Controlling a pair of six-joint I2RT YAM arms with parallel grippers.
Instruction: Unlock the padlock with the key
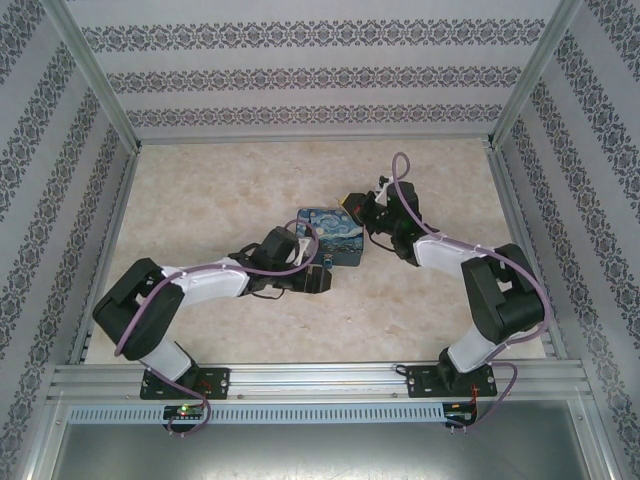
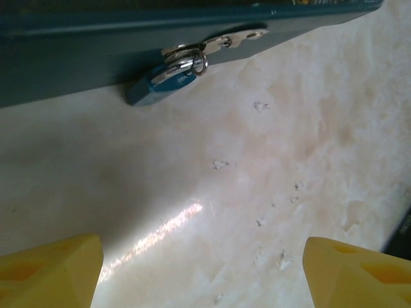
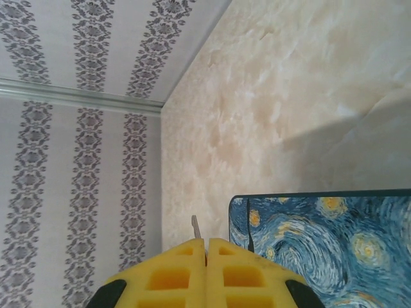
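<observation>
Against the tin's (image 2: 64,58) near wall, the side facing the arm bases, the padlock (image 2: 157,86) lies on the counter (image 2: 289,160). Its shackle (image 2: 186,64) is threaded through the hasp (image 2: 241,35) that sticks out from that wall. Its long axis runs roughly along the wall, tilted a little, with the blue body at one end and the shackle at the hasp end.

The left end effector (image 2: 202,242) sits just off this same wall, pointed at the padlock. Its fingers are spread wide with nothing between them, so the left arm is plainly the nearer one. The right end effector (image 3: 206,249) is on the opposite side of the tin, by its far corner. Its fingers are pressed together on the key (image 3: 195,226), of which a thin silvery tip pokes out past the pads.

So the key and the padlock are on opposite sides of the tin. As I judge it, the key must come over or round the tin to the near wall, to the body end away from the hasp.

The keyhole cannot be made out, most of the key is buried in the grip, and from above the left end effector crowds the spot where the padlock lies.
</observation>
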